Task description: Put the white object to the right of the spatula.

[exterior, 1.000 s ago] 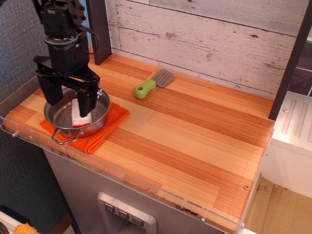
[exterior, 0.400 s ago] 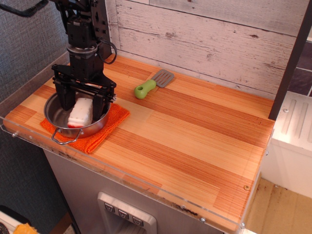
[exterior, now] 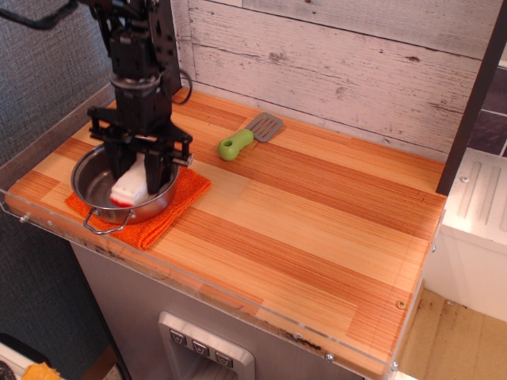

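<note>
The white object (exterior: 127, 191), a rounded white block with a red band at its near end, lies in a steel pan (exterior: 93, 187) at the table's left end. My gripper (exterior: 141, 169) reaches down into the pan, its two black fingers closed against the sides of the block's far end. The block still rests in the pan. The spatula (exterior: 248, 136), with a lime-green handle and a grey slotted blade, lies on the wood behind and to the right of the pan, about a hand's width from the gripper.
The pan stands on an orange cloth (exterior: 185, 190). A white plank wall (exterior: 333, 63) runs along the back. A clear acrylic lip (exterior: 238, 305) edges the table's front. A dark post (exterior: 472, 103) stands at the right rear. Bare wood (exterior: 333, 206) extends right of the spatula.
The gripper moved right and back over the pan, lowered around the white block's far end, and its fingers narrowed from a wide stance onto the block.
</note>
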